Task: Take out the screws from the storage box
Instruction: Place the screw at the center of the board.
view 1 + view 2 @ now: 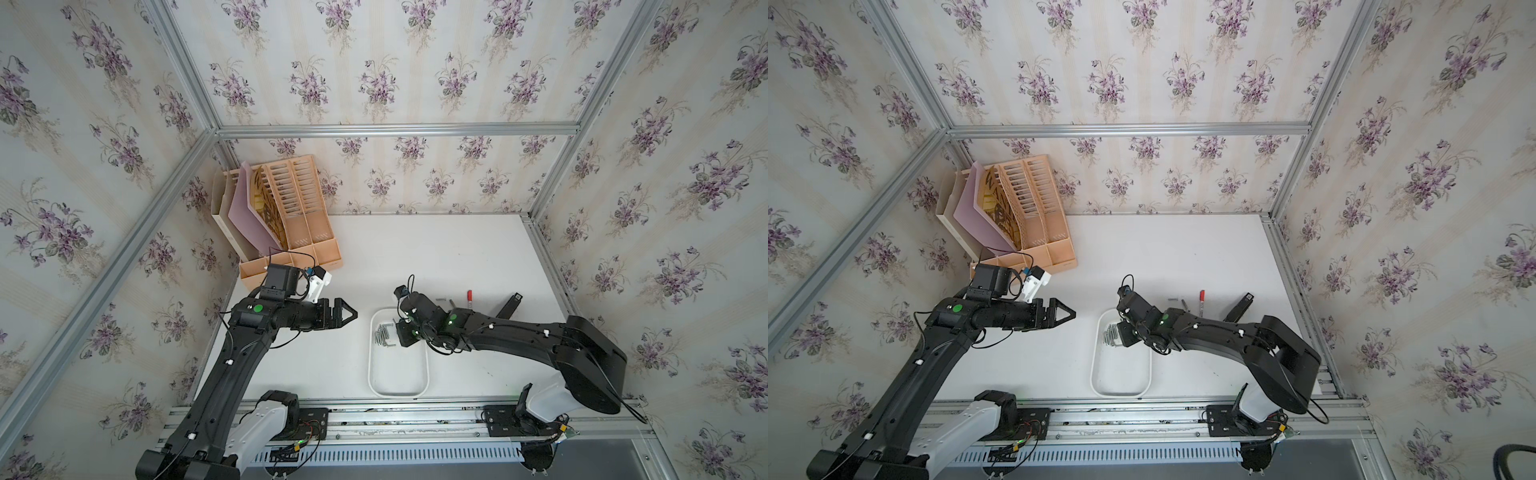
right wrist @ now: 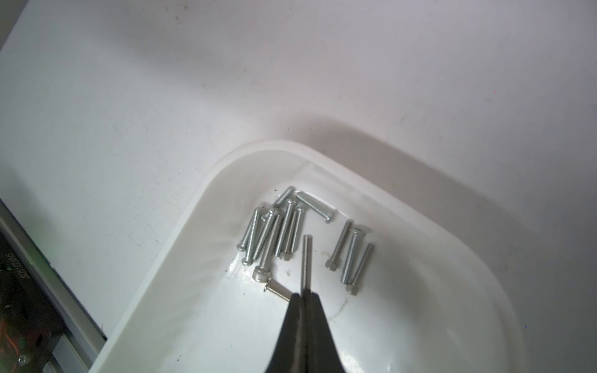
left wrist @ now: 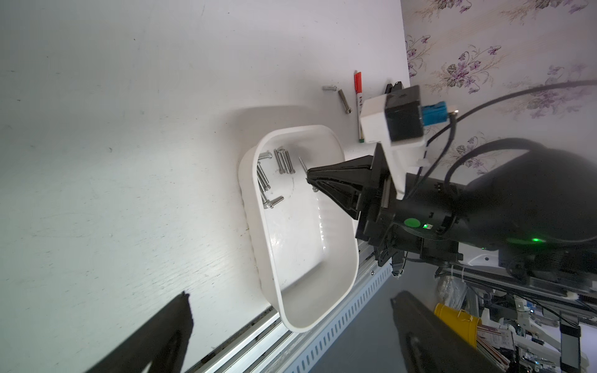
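Observation:
The storage box [image 1: 370,365] [image 1: 1092,365] is a shallow white tray near the table's front edge. Several silvery screws [image 2: 274,232] [image 3: 284,161] [image 1: 381,334] lie heaped at its far end. My right gripper [image 2: 303,294] [image 3: 308,176] reaches down into that end and is shut on one screw [image 2: 306,261], whose shaft sticks straight out of the closed tips. Another short screw [image 2: 274,289] lies beside the tips. My left gripper [image 1: 347,313] [image 3: 290,294] hovers left of the box, its fingers [image 3: 174,323] wide apart and empty.
Two screws [image 3: 329,87] [image 3: 345,101] lie on the table beyond the box, next to a red-capped marker [image 1: 469,296] [image 3: 358,93] and a black bar [image 1: 511,305]. A peach file organiser [image 1: 291,224] stands at the back left. A metal rail [image 1: 415,419] runs along the front.

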Robot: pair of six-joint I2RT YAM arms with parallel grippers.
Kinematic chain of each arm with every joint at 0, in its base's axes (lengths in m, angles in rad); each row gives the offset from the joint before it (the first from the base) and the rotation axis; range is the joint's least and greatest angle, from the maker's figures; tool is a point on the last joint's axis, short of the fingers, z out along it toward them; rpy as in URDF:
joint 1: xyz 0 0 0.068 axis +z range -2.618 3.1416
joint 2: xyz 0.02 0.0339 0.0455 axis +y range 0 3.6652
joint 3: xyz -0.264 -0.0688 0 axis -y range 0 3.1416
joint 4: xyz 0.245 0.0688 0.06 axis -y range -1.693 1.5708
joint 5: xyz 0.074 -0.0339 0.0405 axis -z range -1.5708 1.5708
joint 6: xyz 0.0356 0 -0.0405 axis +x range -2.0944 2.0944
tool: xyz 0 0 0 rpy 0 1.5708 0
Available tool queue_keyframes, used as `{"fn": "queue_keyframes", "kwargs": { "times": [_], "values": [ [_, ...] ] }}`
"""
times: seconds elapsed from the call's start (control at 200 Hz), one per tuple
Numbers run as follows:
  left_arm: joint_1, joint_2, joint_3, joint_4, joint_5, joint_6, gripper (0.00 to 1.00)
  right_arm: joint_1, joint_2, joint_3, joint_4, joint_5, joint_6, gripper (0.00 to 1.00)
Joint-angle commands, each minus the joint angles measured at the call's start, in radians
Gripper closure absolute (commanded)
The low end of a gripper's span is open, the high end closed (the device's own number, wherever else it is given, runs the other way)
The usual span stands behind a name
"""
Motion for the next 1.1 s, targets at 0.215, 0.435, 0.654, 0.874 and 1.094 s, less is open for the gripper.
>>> {"fn": "queue_keyframes", "kwargs": {
  "times": [0.215, 0.435, 0.654, 0.874, 1.094],
  "values": [
    [-0.008, 0.006, 0.007, -0.004, -0.009, 0.000, 0.00, -0.232, -0.072, -0.073, -0.027, 0.060, 0.139, 1.00],
    [-0.008, 0.007, 0.007, -0.002, -0.005, 0.000, 0.00, -0.373, 0.061, -0.073, -0.043, -0.079, 0.179, 1.00],
    [-0.009, 0.001, 0.007, -0.002, -0.007, 0.000, 0.00, -0.390, 0.078, -0.070, -0.067, -0.064, 0.194, 1.00],
    [-0.009, 0.011, 0.007, -0.003, -0.005, 0.000, 0.01, -0.390, 0.044, -0.076, -0.086, -0.014, 0.200, 0.91],
    [-0.016, -0.001, 0.007, -0.002, -0.004, 0.003, 0.01, -0.390, -0.004, -0.091, -0.077, -0.017, 0.188, 0.43]
  ]
}}
